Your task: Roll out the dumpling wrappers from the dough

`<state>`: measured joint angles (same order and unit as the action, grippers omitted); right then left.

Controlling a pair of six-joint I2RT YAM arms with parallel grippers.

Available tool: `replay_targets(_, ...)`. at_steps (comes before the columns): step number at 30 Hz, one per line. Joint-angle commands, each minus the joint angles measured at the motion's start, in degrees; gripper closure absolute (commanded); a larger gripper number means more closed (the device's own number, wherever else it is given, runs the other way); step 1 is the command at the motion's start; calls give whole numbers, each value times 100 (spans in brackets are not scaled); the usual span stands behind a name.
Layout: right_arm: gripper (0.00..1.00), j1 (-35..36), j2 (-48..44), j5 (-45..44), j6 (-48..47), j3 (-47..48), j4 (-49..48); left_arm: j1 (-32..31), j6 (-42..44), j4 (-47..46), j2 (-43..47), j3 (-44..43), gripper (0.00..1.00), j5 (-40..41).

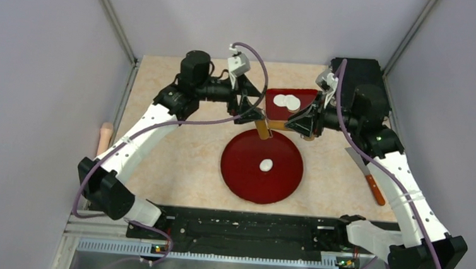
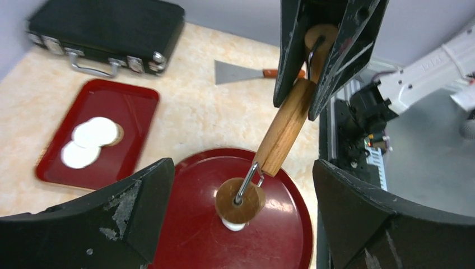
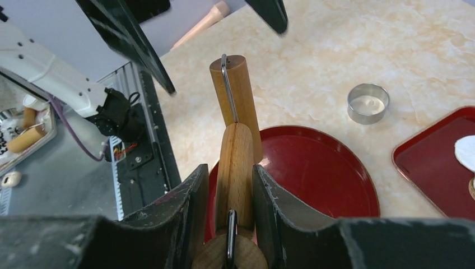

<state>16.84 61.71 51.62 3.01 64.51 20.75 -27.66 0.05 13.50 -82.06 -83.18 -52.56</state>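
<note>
Dough (image 1: 266,165): small white lump, unflattened, lying at the middle of the round red plate (image 1: 245,179) in the centre of the top view. Dumpling wrappers (image 1: 286,102): two neat discs, overlapping, on the red rectangular tray (image 2: 129,106) just above the plate.

Right gripper (image 3: 231,190): fingers clenched on the handle of the wooden hand roller (image 2: 283,131), held tilted above the upper edge of the plate. In the left wrist view, lower roller end hanging over the lump; well above it, not touching. Left gripper (image 1: 248,112): fingers (image 2: 134,213) spread wide, grasping nothing, hovering just left of the roller.

Step in hand, by judgement: bringing the roller to the lump, ahead of flattening it.

Next move probably calls for lowering the roller squarely onto the lump, pressing lightly, then rolling back and forth across it. Soft dough likely to stick or skid on the smooth plate, so gentle, even pressure advisable. Metal ring (image 3: 368,103) standing on the table beside the plate, presumably for cutting the flattened sheet afterwards.
</note>
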Motion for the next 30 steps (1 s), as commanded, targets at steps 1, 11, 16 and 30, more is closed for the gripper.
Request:
replay_targets(1, 100, 73, -292, 482, 0, 50, -312, -586, 967, 756, -317, -227, 1, 167)
replay_targets(11, 100, 74, -330, 870, 255, -88, -535, -1079, 1450, 1378, -775, -408, 1, -228)
replay_targets(16, 100, 74, -274, 934, 285, -23, -548, -1177, 1395, 1406, -926, -410, 78, -407)
replay_targets(30, 22, 68, -397, -88, -694, 229, 212, -469, -1063, -1235, -203, 830, 100, -915)
